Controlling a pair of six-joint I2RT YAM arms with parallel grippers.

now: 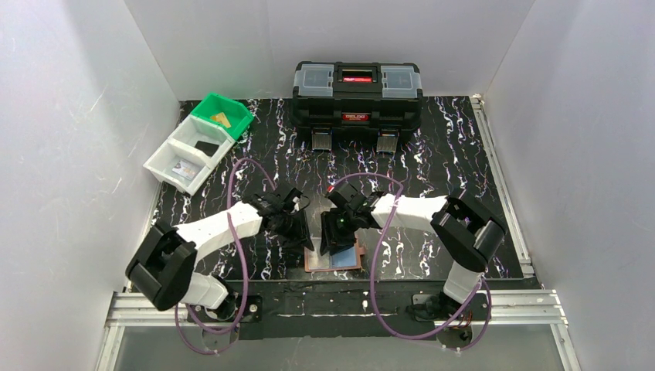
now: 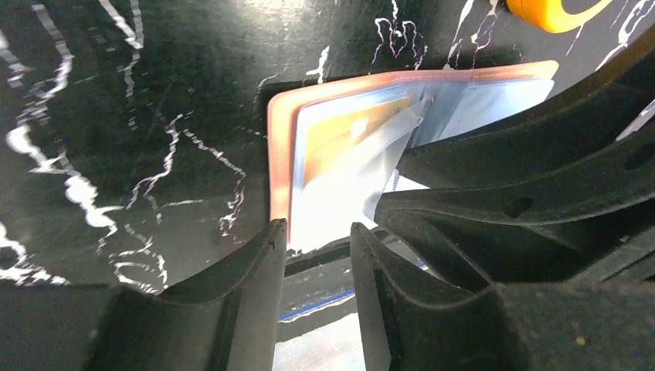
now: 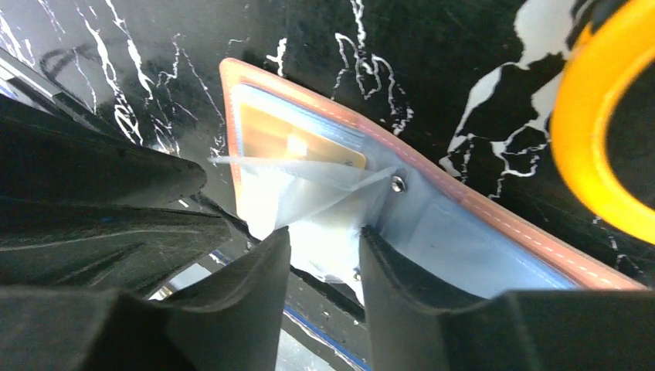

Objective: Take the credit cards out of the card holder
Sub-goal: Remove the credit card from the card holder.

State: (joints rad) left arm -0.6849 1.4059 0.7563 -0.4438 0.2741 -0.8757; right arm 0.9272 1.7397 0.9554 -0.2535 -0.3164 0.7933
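The card holder (image 1: 334, 260) lies open and flat near the table's front edge, its tan leather rim (image 2: 278, 154) framing pale bluish sleeves. A gold-tan credit card (image 2: 351, 131) (image 3: 293, 143) sits in the left sleeve, and a loose clear sleeve (image 3: 309, 185) stands lifted over it. My left gripper (image 2: 318, 228) hovers at the holder's near left corner, open, with nothing between its fingers. My right gripper (image 3: 324, 236) is open too, its tips at the near edge of the sleeves. Both grippers (image 1: 297, 232) (image 1: 334, 236) crowd over the holder in the top view.
A yellow ring (image 3: 595, 154) lies just beyond the holder. The black toolbox (image 1: 357, 94) stands at the back. At the back left, a green bin (image 1: 232, 124) holds a gold card, and the white bins (image 1: 166, 158) hold a black card and a whitish one.
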